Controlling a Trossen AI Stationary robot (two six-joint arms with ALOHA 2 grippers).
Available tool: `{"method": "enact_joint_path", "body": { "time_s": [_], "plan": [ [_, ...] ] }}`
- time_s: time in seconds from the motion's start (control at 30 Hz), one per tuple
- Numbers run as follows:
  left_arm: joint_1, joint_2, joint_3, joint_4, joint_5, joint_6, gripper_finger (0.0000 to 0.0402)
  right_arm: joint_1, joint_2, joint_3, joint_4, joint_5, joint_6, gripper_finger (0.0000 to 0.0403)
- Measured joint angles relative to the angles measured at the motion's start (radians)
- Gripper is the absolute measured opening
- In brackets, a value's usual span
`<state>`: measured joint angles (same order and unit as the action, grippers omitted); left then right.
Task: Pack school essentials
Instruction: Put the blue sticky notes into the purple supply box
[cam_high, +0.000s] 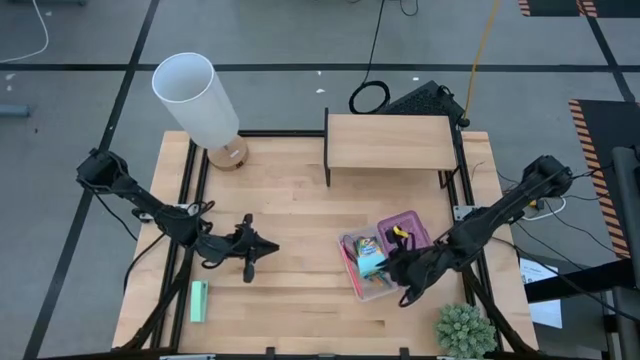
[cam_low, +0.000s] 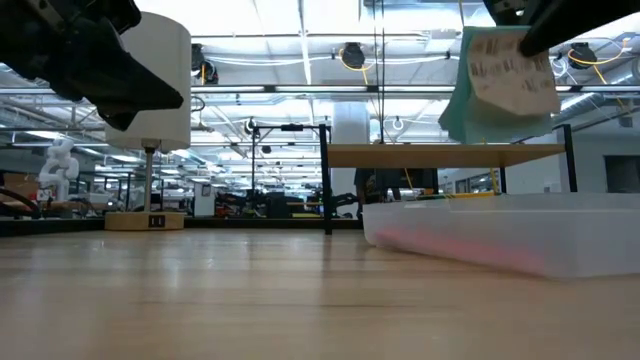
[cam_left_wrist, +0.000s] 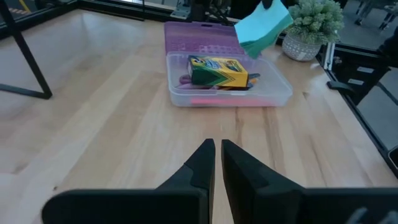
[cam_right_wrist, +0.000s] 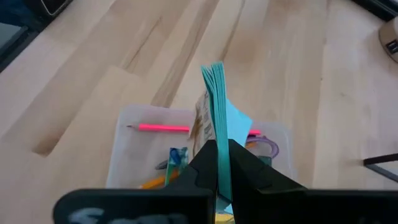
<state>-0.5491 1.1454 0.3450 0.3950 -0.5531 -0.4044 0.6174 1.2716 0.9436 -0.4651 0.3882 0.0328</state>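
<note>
Note pad held above the pencil case

The right gripper (cam_right_wrist: 217, 163) clenches the light-blue note pad (cam_right_wrist: 214, 106) over the clear case (cam_left_wrist: 273, 93) holding the crayon box (cam_left_wrist: 217, 71); the left gripper (cam_left_wrist: 217, 163), clenched empty, hovers over the counter (cam_high: 290, 230).

A pale, smooth wooden surface (cam_high: 300, 230) with visible grain carries a translucent plastic case (cam_left_wrist: 273, 99), its walls frosted and its hinged lid (cam_left_wrist: 193, 38) tinted purple. Inside lies a glossy printed cardboard crayon box (cam_left_wrist: 219, 71) beside a pink pen (cam_right_wrist: 163, 127) of smooth plastic. The right end effector (cam_right_wrist: 217, 163), matt black, pinches a light-blue note pad (cam_right_wrist: 216, 93) of layered paper sheets.
</note>
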Motion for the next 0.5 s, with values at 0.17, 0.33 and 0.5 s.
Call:
{"method": "enact_joint_path", "body": {
  "time_s": [0.17,0.33,0.5],
  "plan": [
    [0.000,0.000,0.000,0.000,0.003,0.022,0.0031,0.000,0.049,0.000,0.034,0.002,-0.054,0.0011],
    [0.000,0.000,0.000,0.000,0.004,0.026,0.0031,-0.010,0.086,0.000,0.043,0.005,-0.145,0.0011],
    [-0.001,0.000,0.000,0.000,0.004,0.031,0.0031,-0.030,0.110,-0.002,0.049,0.073,-0.198,0.0011]
  ]
}}
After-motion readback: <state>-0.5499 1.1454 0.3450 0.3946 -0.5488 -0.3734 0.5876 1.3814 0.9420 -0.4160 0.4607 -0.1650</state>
